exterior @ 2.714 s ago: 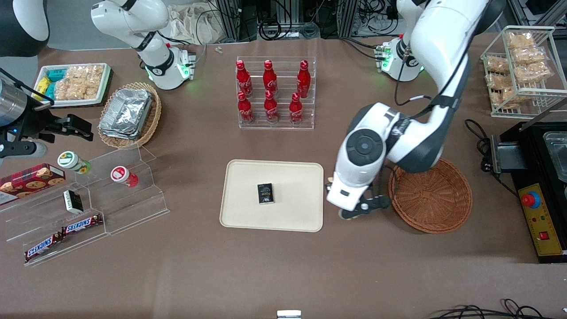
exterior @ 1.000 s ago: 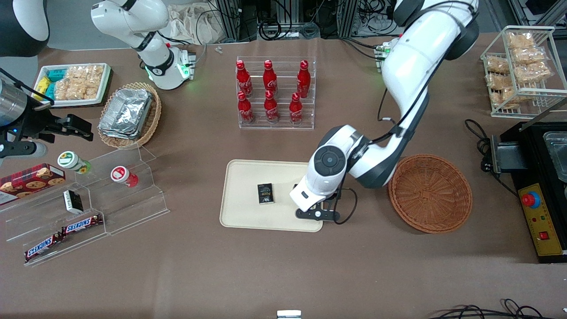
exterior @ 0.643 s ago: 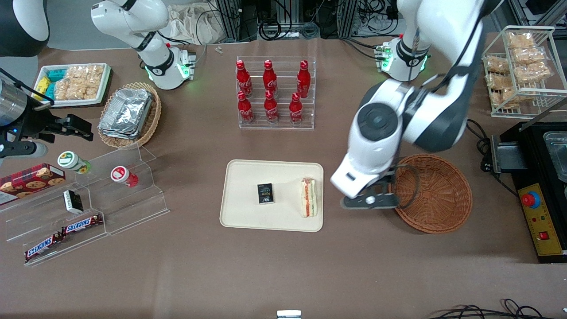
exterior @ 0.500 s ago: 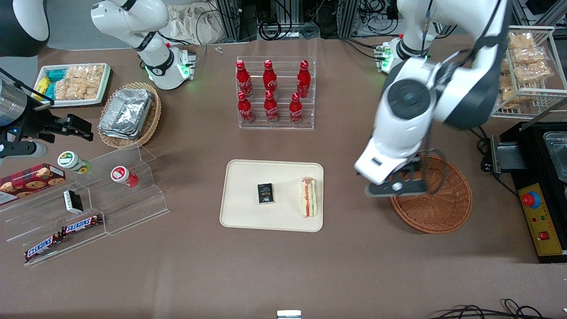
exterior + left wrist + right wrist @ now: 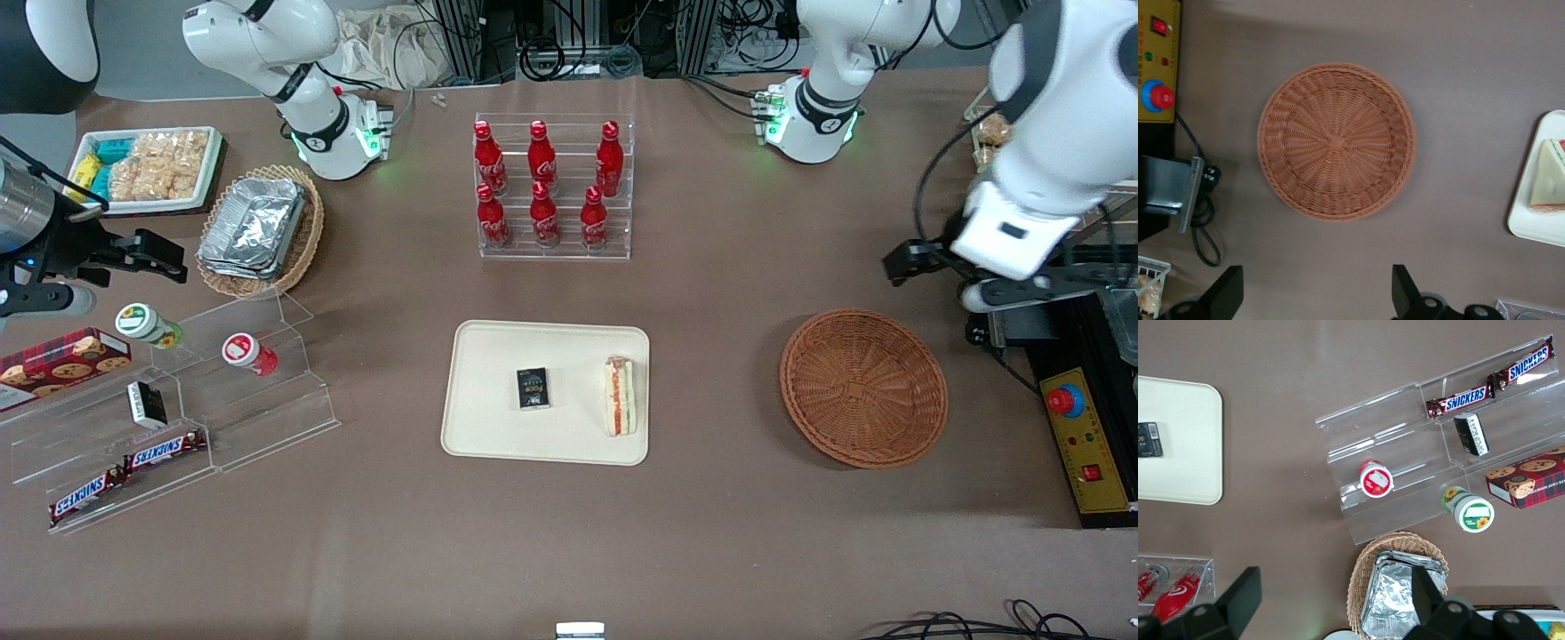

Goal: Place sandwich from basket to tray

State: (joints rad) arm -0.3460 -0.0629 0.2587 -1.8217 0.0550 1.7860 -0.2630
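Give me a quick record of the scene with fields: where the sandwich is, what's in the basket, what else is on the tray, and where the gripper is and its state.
sandwich: lying on the tray, at its edge nearest the basket
tray: cream, rectangular, flat on the table
also on tray: a small black box, apart from the sandwich
basket: round, reddish-brown wicker, nothing in it
gripper: raised above the table at the working arm's end, farther from the front camera than the basket; fingers open, holding nothing
task status: sandwich out of the basket and on the tray
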